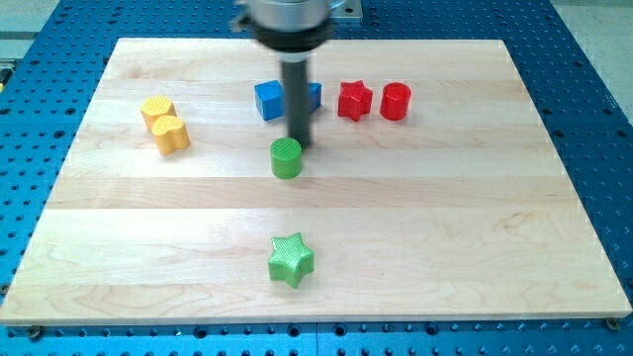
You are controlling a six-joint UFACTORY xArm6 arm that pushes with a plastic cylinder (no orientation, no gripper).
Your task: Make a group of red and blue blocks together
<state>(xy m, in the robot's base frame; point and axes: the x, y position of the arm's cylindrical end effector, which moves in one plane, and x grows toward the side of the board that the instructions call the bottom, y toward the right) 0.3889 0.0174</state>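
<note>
My tip (300, 148), bare rod, no jaws, touching green cylinder (287, 157) at its upper right. Blue blocks (269, 100) above cylinder; red star (354, 100), red cylinder (395, 101) to upper right. Likely light, rigid, slide easily; push flat sides centrally.

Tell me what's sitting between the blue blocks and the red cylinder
In the camera view, the red star lies between the blue blocks and the red cylinder. My tip is below that row, beside the green cylinder.
</note>
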